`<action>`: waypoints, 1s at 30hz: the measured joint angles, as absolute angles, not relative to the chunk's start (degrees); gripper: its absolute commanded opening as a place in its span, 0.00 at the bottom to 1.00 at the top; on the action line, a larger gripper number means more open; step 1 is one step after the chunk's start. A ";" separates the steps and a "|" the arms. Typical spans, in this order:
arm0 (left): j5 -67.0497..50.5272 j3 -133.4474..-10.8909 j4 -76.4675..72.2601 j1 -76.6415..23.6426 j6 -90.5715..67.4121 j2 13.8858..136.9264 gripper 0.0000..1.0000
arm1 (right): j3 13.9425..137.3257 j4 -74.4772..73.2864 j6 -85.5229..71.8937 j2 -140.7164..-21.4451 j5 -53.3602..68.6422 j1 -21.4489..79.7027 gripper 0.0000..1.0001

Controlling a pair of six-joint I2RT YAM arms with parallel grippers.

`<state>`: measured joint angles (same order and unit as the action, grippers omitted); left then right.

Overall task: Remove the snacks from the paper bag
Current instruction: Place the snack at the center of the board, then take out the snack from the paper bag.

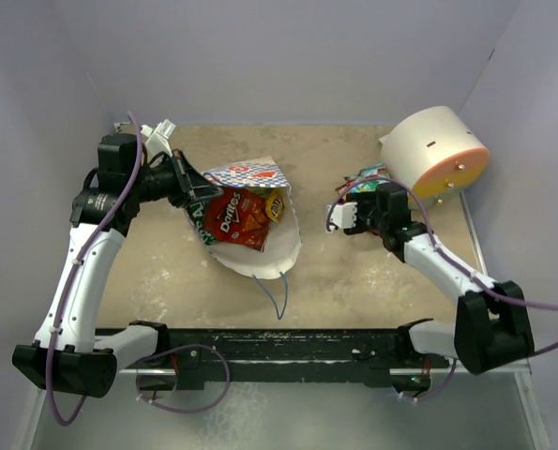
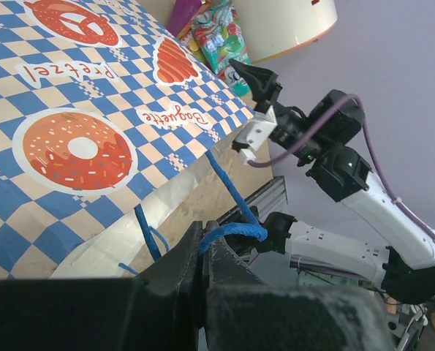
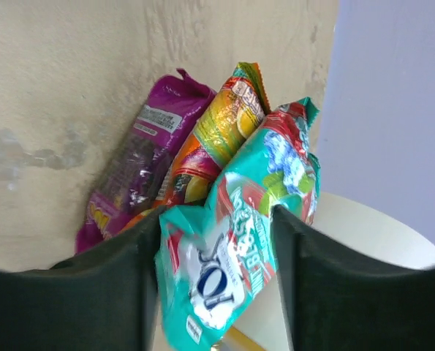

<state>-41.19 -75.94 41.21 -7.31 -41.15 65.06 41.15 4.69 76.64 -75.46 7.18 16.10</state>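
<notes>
The paper bag (image 1: 260, 255) lies on its side with its mouth toward the near edge. It holds a red chip bag (image 1: 233, 217), a green-and-brown chip bag (image 1: 198, 208) and a small yellow packet (image 1: 275, 204). My left gripper (image 1: 187, 183) is at the bag's left rim. In the left wrist view the gripper (image 2: 202, 230) is shut on the blue string handle (image 2: 235, 230), with the checkered outside (image 2: 93, 110) above it. My right gripper (image 1: 338, 214) is open beside a pile of snacks (image 1: 365, 178). In the right wrist view the gripper (image 3: 217, 219) frames a teal candy bag (image 3: 235, 248), with purple (image 3: 140, 157) and orange-yellow (image 3: 213, 139) packets behind.
A cream cylinder with an orange face (image 1: 433, 150) lies at the back right, right behind the snack pile. The bag's other blue handle (image 1: 277, 298) hangs toward the near edge. A black rail (image 1: 288, 342) runs along the front. Walls close in the table's left, back and right.
</notes>
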 measured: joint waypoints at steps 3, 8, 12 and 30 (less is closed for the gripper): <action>-41.34 -75.83 41.10 -7.31 -41.15 65.06 0.00 | 42.13 -1.32 73.93 -69.87 10.44 16.21 0.95; -41.36 -75.24 40.82 -7.31 -41.17 65.12 0.00 | 46.57 -7.60 60.69 -58.26 21.43 19.68 1.00; -41.65 -75.24 40.60 -7.31 -41.15 65.52 0.00 | 45.06 -4.64 45.30 -49.12 27.31 24.69 1.00; -44.99 -70.17 38.50 -7.31 -41.78 62.24 0.00 | 45.95 9.37 2.24 -61.14 10.59 56.60 0.99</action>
